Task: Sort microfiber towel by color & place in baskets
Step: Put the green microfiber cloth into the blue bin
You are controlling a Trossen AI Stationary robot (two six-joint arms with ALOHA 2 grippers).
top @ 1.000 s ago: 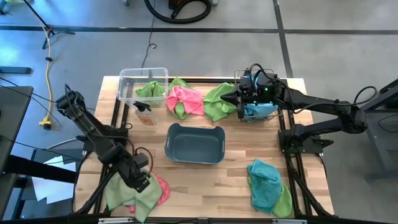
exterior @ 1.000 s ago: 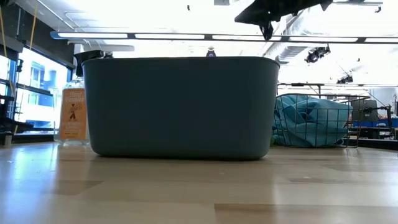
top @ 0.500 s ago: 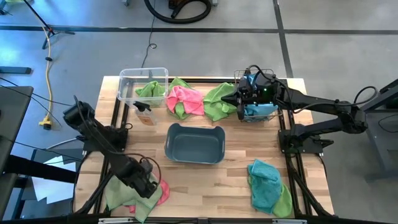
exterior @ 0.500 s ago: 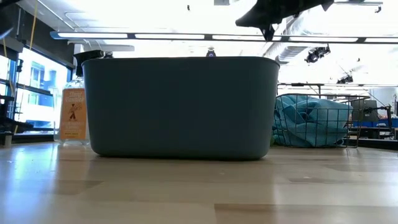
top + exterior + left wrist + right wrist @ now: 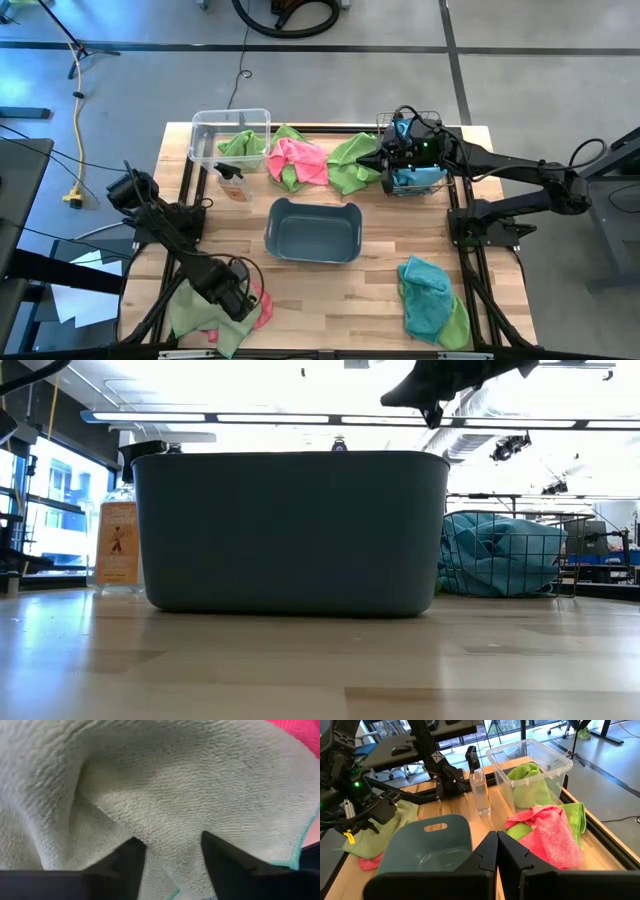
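While the left gripper (image 5: 238, 300) presses into the pale green towel (image 5: 195, 310) at the table's 7 o'clock, jaws parted astride a fold, pinch that ridge only, clear of the pink towel (image 5: 262, 305). Right gripper (image 5: 385, 160) waits closed at 1 o'clock.

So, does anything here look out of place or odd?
A spray bottle stands beside the clear bin, though it is no towel or basket. A green towel sits bunched inside that bin. Nothing looks spilled or damaged.

Three baskets (image 5: 312, 231), one spray bottle (image 5: 233, 184), and perhaps eight towels (image 5: 303, 162).
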